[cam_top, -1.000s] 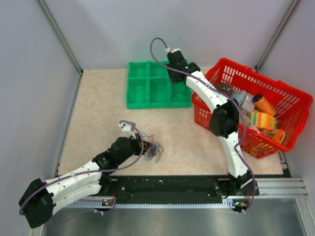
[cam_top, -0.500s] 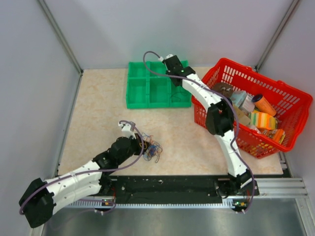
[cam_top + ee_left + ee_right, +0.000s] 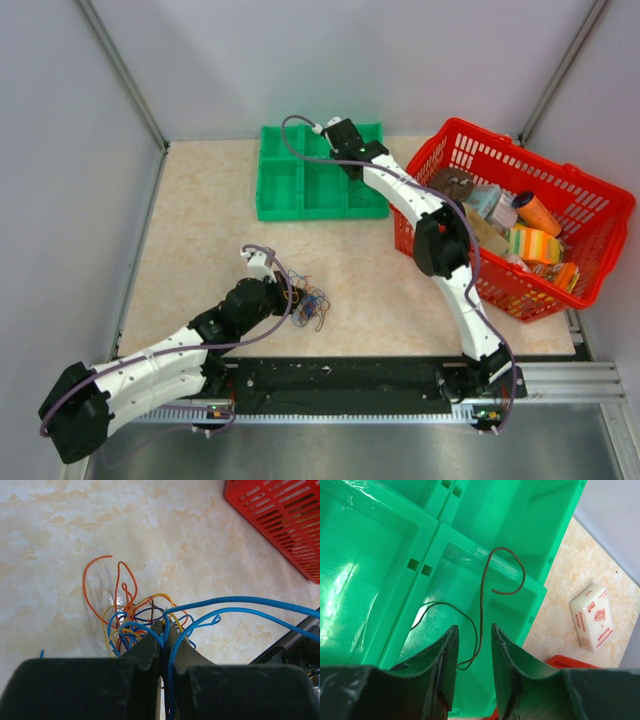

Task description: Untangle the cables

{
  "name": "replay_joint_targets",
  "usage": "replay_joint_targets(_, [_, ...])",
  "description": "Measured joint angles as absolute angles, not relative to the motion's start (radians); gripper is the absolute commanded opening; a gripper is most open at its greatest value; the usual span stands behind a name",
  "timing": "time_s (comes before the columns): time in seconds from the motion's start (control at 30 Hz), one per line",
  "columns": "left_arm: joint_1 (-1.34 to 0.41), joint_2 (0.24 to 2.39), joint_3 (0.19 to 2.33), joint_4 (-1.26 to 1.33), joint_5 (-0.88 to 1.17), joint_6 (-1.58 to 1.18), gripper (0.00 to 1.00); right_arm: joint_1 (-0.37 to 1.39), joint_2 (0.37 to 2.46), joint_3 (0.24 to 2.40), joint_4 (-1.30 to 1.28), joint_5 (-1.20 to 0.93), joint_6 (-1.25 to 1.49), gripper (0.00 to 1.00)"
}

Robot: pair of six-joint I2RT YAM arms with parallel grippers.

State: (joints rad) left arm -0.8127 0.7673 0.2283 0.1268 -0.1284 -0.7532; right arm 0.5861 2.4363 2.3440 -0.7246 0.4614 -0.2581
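Observation:
The cables point(image 3: 312, 303) lie as a small tangle of blue, orange, yellow and dark strands on the table near its front. My left gripper point(image 3: 291, 295) sits at the tangle's left side. In the left wrist view the left gripper point(image 3: 164, 628) is shut on a blue cable point(image 3: 235, 604) that loops off to the right, with the rest of the tangle point(image 3: 131, 614) just beyond the tips. My right gripper point(image 3: 350, 150) hovers over the green tray point(image 3: 300, 190). Its jaws point(image 3: 474, 630) stand open above a single dark brown cable point(image 3: 482, 592) lying in a compartment, not pinched.
A red basket point(image 3: 585, 195) full of packages stands at the right; its wall point(image 3: 280, 520) shows in the left wrist view. A white sponge packet point(image 3: 591, 617) lies on the table beside the green tray point(image 3: 375, 555). Grey walls enclose the table.
The right arm has come lower over the green tray and its jaws have narrowed. The left arm and the tangle have not moved.

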Motion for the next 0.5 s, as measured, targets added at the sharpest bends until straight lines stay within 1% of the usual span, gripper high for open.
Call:
replay_joint_targets(0.03, [-0.813,0.767,0.228,0.127,-0.128,-0.754,0.0,0.586,2.436,2.344,-0.724,0.462,-0.258,0.3])
replay_joint_targets(0.13, [-0.813,0.767,0.228,0.127,-0.128,-0.753,0.0,0.586,2.438,2.344,-0.724,0.463,-0.26,0.25])
replay_joint_targets(0.43, [-0.812,0.768,0.228,0.127,-0.128,-0.753,0.0,0.586,2.45,2.344,-0.721,0.47,-0.265,0.24])
replay_joint_targets(0.47, [-0.812,0.768,0.228,0.127,-0.128,-0.753,0.0,0.586,2.453,2.344,-0.721,0.469,-0.266,0.2])
replay_joint_targets(0.5, [-0.812,0.768,0.228,0.127,-0.128,-0.753,0.0,0.586,2.457,2.344,-0.72,0.469,-0.267,0.12])
